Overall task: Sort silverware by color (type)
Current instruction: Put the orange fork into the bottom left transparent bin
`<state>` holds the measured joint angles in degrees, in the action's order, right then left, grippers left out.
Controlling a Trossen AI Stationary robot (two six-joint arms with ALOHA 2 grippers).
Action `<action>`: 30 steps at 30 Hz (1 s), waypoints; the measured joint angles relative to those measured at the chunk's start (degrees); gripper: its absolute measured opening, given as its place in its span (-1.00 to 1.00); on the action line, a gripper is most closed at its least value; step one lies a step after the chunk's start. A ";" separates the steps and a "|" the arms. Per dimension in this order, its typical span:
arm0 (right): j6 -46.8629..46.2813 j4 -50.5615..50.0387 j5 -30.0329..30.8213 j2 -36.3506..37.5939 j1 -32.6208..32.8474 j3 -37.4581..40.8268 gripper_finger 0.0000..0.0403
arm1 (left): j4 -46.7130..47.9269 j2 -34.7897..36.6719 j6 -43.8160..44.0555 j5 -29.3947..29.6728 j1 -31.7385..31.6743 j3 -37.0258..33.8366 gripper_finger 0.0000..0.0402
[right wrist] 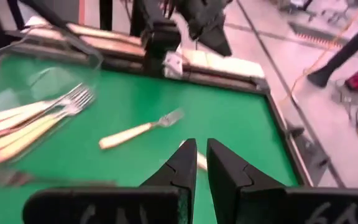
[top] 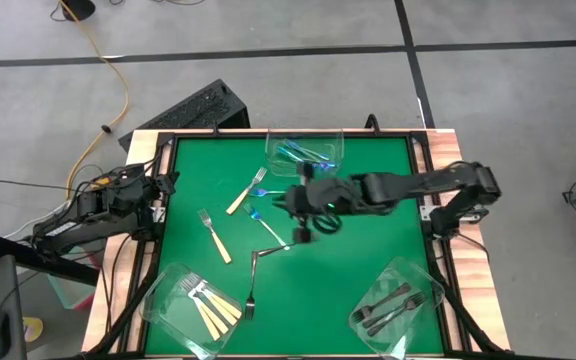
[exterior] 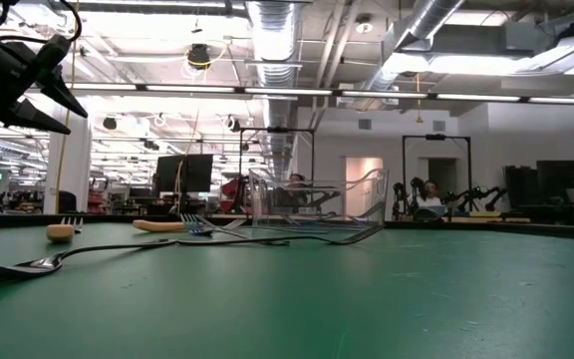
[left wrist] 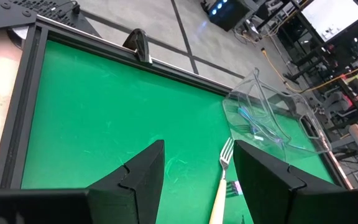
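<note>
Loose silverware lies on the green mat: two cream-handled forks (top: 246, 191) (top: 214, 236), small blue-handled forks (top: 259, 192) and two dark metal forks (top: 253, 279). Three clear tubs hold sorted forks: blue ones (top: 303, 150), cream ones (top: 196, 303) and dark ones (top: 396, 303). My right gripper (top: 290, 202) (right wrist: 202, 155) hovers over the mat's middle above the loose forks. It points toward the left edge, with its fingers nearly together and nothing seen between them. My left gripper (top: 163, 186) (left wrist: 197, 168) waits open at the left edge.
The mat has a raised black frame (top: 158, 230) all round. A black box lies beyond the far left corner. Bare mat shows between the near tubs (top: 308, 300) and on the right side (top: 388, 235).
</note>
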<state>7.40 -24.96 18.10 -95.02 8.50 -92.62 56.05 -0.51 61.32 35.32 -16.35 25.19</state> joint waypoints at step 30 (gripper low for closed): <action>27.03 -6.34 -31.94 -44.71 -18.17 -36.75 -0.02 | -0.02 -0.02 0.59 0.01 0.01 0.00 -0.12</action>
<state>34.43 -31.30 -13.85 -139.73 -9.67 -129.37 56.03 -0.54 61.91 35.33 -16.34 25.19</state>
